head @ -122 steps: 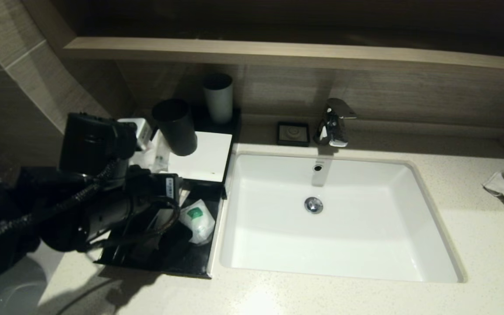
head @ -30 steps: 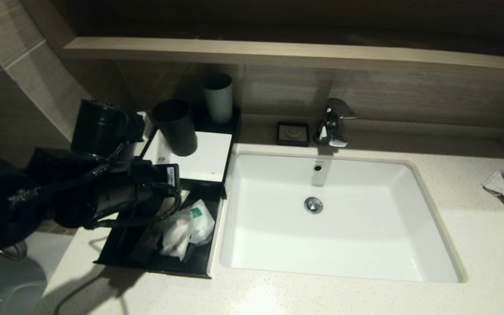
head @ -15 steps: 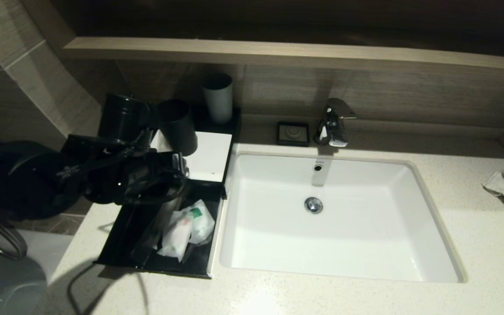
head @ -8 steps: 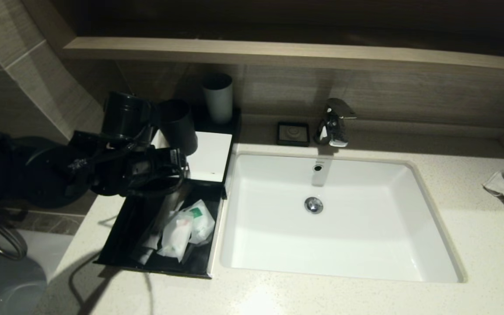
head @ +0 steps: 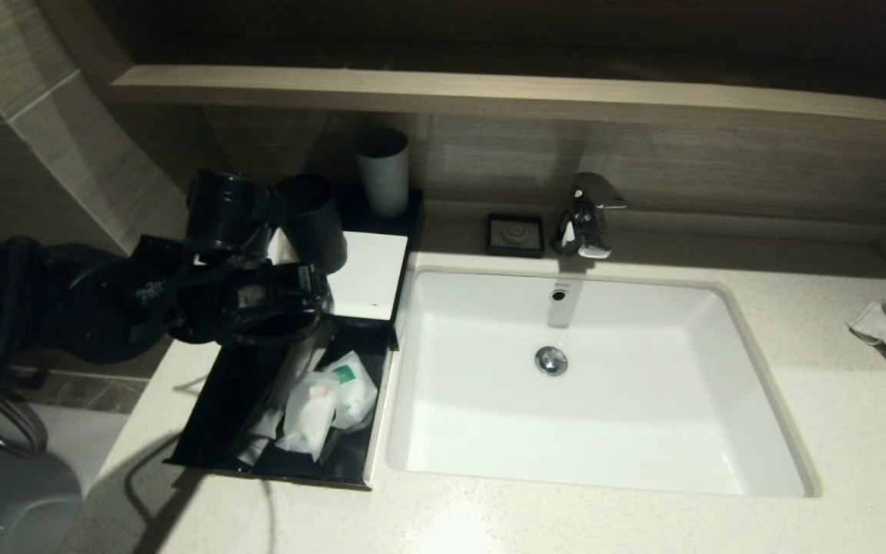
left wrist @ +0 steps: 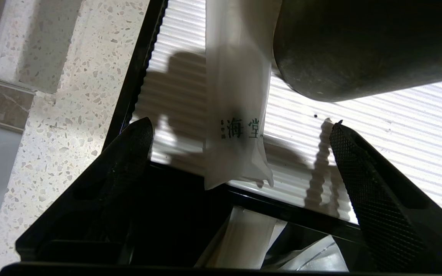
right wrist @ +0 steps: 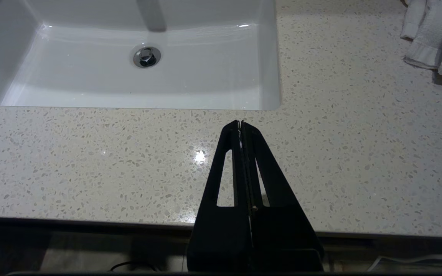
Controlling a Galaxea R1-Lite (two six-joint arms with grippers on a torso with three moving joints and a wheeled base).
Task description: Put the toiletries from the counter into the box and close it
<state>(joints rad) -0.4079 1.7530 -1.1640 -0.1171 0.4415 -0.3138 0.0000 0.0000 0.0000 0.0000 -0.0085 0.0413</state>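
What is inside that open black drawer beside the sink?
White wrapped packets with green marks lie piled in the drawer. The robot's arm hides the drawer's back part.

Left claw (left wrist: 240,126) spread wide, empty; right claw (right wrist: 240,123) pressed together.

Dim overall, the head view leaves the upper wall and left arm nearly black while overhead light brightens the white sink (head: 604,385), puts a small glare spot on the speckled worktop (right wrist: 199,156) and throws shadows across the box (left wrist: 378,115).
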